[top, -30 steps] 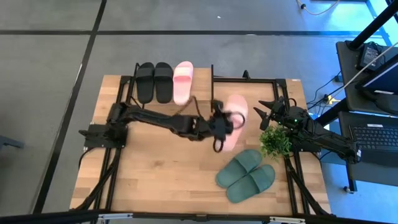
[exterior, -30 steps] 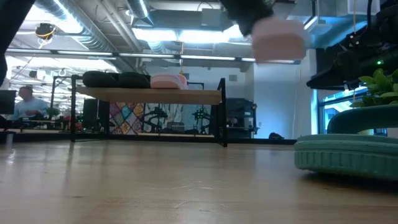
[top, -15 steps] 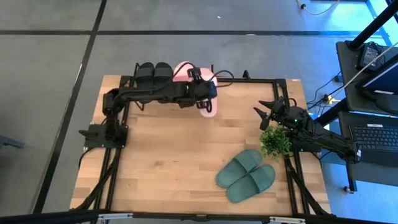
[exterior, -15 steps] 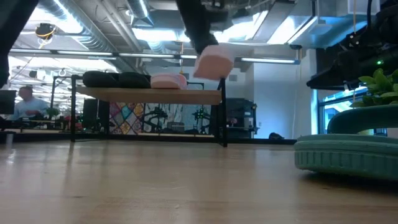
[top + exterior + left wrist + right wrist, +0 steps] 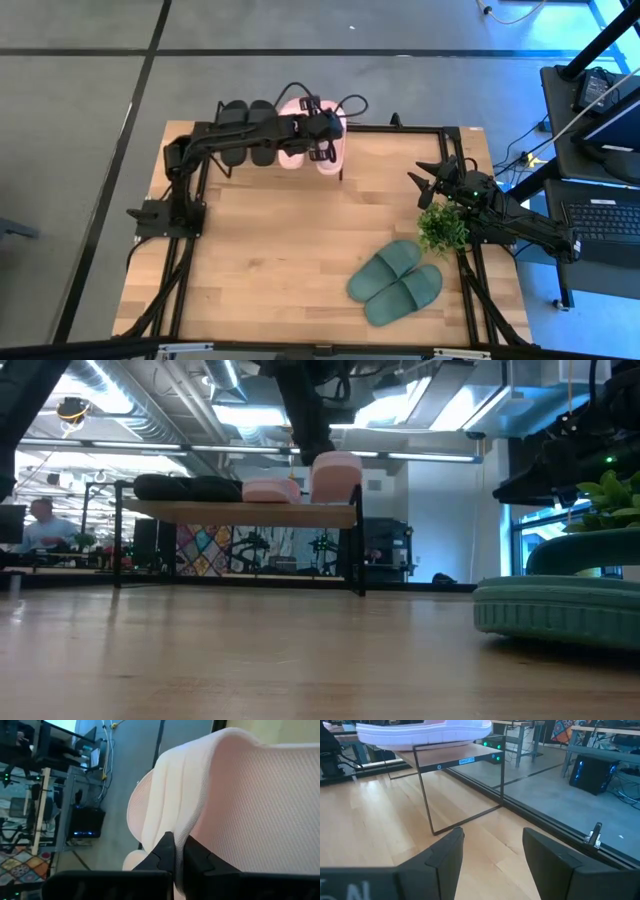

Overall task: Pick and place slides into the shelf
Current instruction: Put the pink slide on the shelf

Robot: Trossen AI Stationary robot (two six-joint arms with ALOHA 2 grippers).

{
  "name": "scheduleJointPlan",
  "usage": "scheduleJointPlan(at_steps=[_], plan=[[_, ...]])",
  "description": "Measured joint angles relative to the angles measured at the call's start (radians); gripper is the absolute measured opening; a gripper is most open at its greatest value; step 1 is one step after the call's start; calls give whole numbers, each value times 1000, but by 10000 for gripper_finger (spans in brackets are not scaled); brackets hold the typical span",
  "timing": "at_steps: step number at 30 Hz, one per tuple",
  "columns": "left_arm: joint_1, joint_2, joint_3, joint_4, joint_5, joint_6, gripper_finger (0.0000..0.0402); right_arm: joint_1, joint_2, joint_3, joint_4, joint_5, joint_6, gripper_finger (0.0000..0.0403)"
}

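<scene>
My left gripper is shut on a pale pink slide at the right end of the shelf, beside the other pale pink slide. Two black slides lie on the shelf top by their soles, farther left. I cannot tell whether the held slide touches the plank. The dark green pair lies on the table near the right edge. My right gripper waits open at the table's right side. My left gripper pinches the wide strap's edge of the pale pink slide between its two fingers, coming from above. The slide hangs below the fingers with its sole level, at the top of the shelf's right end.
A small green potted plant stands between the right gripper and the green pair. The shelf's thin black frame stands on the table's far side. Bare wood spreads over the middle and near left. A person sits in the room behind.
My left gripper has carried the pale pink slide from above the table's middle toward the far edge and leftward, then down to the shelf's right end, staying shut on it. The slide is now held beside the other slides on the shelf top.
</scene>
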Motion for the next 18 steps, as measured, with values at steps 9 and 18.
scheduleJointPlan(at_steps=[9,18], plan=[[61,-61,-1,31,24,11,2,0,0,0,0,0,25,206],[87,-58,-32,57,129,1,2,0,0,0,0,0,45,206]])
